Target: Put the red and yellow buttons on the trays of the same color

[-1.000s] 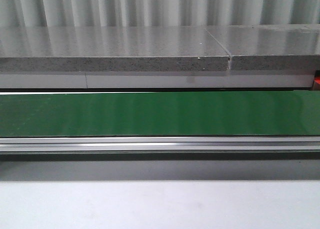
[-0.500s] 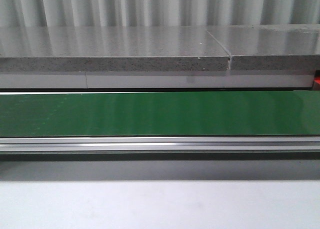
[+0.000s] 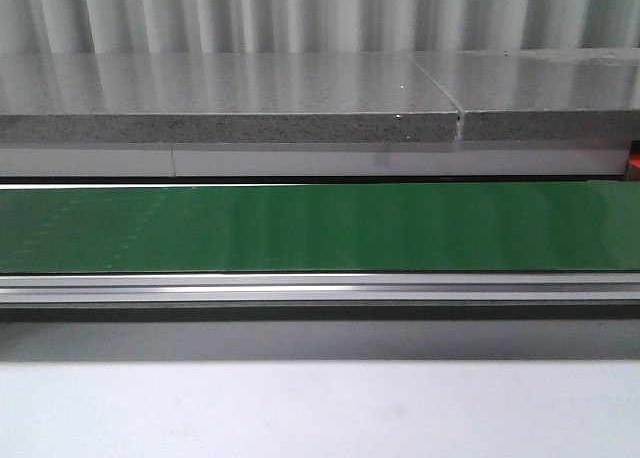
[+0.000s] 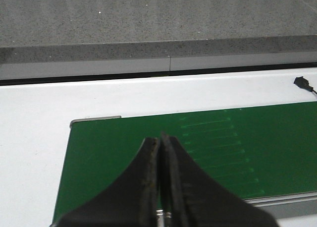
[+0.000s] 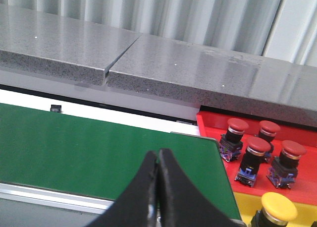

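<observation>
In the right wrist view, several red buttons [image 5: 258, 146] stand upright on a red tray [image 5: 210, 122] beside the end of the green belt [image 5: 99, 147]. A yellow button [image 5: 279, 205] sits on a yellow tray [image 5: 245, 204] next to it. My right gripper [image 5: 157, 153] hangs shut over the belt, empty, apart from the trays. My left gripper [image 4: 159, 138] is shut and empty above the other end of the green belt [image 4: 247, 152]. The front view shows only the bare belt [image 3: 320, 228]; no gripper, button or tray appears there apart from a red sliver [image 3: 634, 164] at the right edge.
A grey stone ledge [image 3: 230, 108] with a seam [image 3: 458, 118] runs behind the belt. An aluminium rail [image 3: 320, 288] borders the belt's near side. A small black connector [image 4: 300, 81] lies on the white surface beyond the belt.
</observation>
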`<state>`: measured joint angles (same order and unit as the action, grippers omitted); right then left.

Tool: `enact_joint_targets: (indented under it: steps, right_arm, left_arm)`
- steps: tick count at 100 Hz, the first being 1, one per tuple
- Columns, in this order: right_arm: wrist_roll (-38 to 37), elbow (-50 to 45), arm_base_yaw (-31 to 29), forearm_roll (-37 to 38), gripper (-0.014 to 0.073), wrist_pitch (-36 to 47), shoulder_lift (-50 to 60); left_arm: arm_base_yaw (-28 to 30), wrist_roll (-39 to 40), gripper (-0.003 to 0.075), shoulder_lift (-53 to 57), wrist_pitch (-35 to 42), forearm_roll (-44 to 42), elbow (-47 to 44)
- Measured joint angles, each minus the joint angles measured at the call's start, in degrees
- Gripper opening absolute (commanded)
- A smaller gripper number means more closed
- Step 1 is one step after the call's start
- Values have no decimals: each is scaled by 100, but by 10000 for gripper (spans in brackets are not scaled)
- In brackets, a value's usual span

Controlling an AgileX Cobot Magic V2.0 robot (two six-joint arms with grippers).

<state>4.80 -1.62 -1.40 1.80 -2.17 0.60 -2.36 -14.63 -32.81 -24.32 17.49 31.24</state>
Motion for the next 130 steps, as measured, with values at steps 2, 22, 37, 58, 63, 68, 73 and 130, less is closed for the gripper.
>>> enact_joint_targets:
  steps: [2, 22, 37, 58, 63, 68, 73, 130]
  right_arm:
    - [0, 0, 0, 0, -67, 0, 0]
    - [0, 0, 0, 0, -67, 0, 0]
    - [0, 0, 0, 0, -67, 0, 0]
    - [0, 0, 0, 0, -67, 0, 0]
    - [0, 0, 0, 0, -67, 0, 0]
    - [0, 0, 0, 0, -67, 0, 0]
    - [0, 0, 0, 0, -67, 0, 0]
    - [0, 0, 0, 0, -67, 0, 0]
  left_arm:
    - [0, 0, -20, 0, 0, 0, 0]
    - [0, 0, -20, 0, 0, 0, 0]
    - [0, 0, -20, 0, 0, 0, 0]
    - [0, 0, -20, 0, 10, 0, 0]
    - [0, 0, -20, 0, 50, -35, 0]
    - [0, 0, -20, 0, 175, -120, -14]
    - [0, 0, -20, 0, 366, -187, -76]
    - [-96, 1627, -20, 2245, 2048, -1853, -2711]
